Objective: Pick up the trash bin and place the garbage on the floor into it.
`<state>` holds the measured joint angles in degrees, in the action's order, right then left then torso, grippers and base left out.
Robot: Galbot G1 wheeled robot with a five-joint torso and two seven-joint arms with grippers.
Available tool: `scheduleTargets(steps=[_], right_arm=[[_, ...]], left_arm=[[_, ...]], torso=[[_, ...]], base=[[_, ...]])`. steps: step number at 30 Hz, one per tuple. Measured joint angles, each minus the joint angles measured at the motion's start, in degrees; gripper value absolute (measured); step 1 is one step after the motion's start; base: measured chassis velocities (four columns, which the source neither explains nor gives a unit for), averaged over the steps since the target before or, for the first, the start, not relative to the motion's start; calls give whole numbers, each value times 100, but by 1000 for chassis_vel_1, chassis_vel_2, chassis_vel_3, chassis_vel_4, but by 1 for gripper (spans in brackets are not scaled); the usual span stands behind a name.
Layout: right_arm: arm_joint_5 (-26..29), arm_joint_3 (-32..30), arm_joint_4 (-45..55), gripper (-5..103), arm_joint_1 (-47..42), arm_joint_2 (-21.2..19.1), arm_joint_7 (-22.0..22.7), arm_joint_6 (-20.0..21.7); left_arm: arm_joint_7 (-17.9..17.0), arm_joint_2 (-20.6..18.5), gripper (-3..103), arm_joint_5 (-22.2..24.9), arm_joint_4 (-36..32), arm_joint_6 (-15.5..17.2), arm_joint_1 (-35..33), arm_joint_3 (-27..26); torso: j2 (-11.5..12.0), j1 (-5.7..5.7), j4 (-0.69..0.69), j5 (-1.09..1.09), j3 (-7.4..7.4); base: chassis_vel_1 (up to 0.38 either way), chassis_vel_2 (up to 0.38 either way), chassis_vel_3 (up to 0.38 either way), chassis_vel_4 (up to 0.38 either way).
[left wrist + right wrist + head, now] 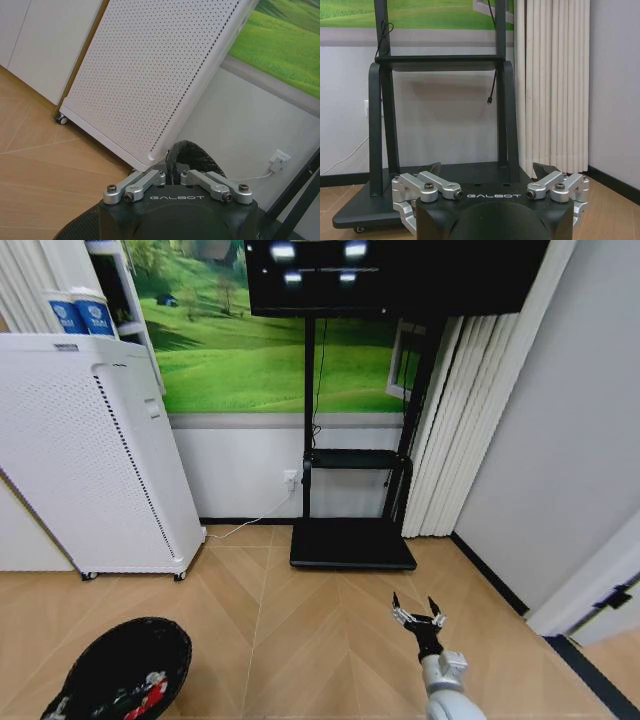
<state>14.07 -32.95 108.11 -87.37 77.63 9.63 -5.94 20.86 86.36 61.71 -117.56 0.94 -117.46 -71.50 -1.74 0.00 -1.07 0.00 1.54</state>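
Note:
The black round trash bin [125, 665] sits at the lower left of the head view, above the herringbone wood floor [300, 640]. Red-and-white garbage [150, 687] lies inside it. In the left wrist view my left gripper [172, 175] is shut on the trash bin's black rim [192, 150]. My right gripper [419, 618] is held out low over the bare floor, well to the right of the bin. Its jaws stand wide open with nothing between them, as the right wrist view [487, 170] also shows.
A tall white perforated unit [90, 450] on casters stands at the left with blue-and-white cups [82, 312] on top. A black screen stand [350, 540] with a flat base is straight ahead. White curtains [450, 430] and a grey wall close the right side.

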Motion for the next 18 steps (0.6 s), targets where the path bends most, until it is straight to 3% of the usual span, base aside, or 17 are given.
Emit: scheduleTargets(steps=[18], right_arm=[[-54, -74, 2, 100, -56, 19, 120, -31]], left_arm=[[-68, -12, 6, -160, 183, -20, 153, 176]], torso=[[1, 0, 1, 0, 0]], base=[[98, 89, -101, -93]])
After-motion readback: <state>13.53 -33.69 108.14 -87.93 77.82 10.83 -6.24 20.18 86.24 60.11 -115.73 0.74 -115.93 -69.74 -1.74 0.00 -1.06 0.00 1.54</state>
